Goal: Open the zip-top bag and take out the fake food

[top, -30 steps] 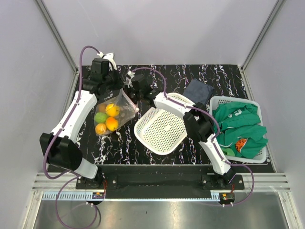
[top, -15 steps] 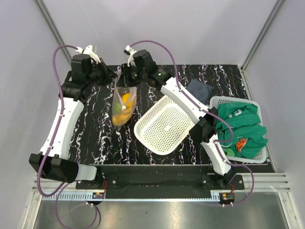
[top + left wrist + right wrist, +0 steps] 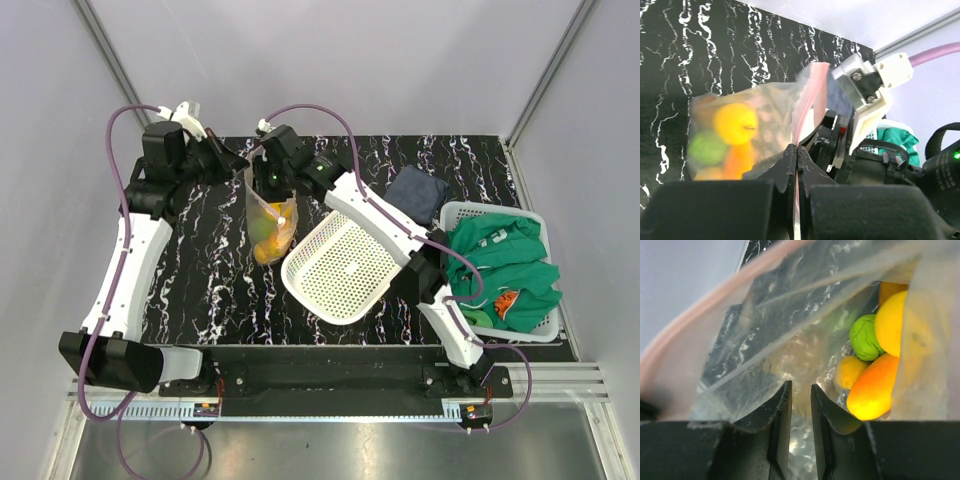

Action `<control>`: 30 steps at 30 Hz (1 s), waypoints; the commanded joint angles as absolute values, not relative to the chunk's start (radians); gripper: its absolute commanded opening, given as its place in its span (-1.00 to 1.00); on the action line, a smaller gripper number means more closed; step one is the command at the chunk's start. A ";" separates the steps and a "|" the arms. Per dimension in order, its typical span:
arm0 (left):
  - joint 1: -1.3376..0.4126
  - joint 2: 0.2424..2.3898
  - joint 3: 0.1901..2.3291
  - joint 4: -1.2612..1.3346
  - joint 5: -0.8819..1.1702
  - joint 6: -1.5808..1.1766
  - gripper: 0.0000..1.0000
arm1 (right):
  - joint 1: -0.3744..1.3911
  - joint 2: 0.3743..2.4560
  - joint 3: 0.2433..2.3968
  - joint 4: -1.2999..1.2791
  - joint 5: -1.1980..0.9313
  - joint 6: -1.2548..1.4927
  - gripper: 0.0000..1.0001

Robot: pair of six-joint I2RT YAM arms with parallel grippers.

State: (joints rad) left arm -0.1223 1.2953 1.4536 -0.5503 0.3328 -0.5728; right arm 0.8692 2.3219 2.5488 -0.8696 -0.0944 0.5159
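Pink plastic sits in the bite of the left gripper (image 3: 796,150): we see its two dark fingers pressed flat together on the zip strip (image 3: 809,95) of the zip-top bag (image 3: 765,110), with no gap between them. Just across the bag's mouth, the right gripper (image 3: 801,390) has its jaws drawn close, with only a slit between them. Nothing lies in that slit, so we read it as empty.

From the left gripper the bag hangs mouth up, above the far left part of the black marbled table (image 3: 200,290); we cannot tell whether its bottom touches the surface. The fake food (image 3: 875,390) is inside, bunched at the low end: a green round piece, a yellow one and orange ones pressed against each other.

From above, the bag's lower end lies just beside the left rim of the white mesh basket (image 3: 340,265), which sits askew near the middle of the table. Further right we find a dark blue folded cloth (image 3: 418,190) at the far edge, and beside it a second white basket (image 3: 455,212) holding green clothing (image 3: 505,260) with an orange print.
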 commanded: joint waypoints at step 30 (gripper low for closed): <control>-0.080 1.219 1.273 -0.247 0.574 -0.664 -1.00 | 0.858 2.451 2.516 -0.794 -0.043 0.503 -0.40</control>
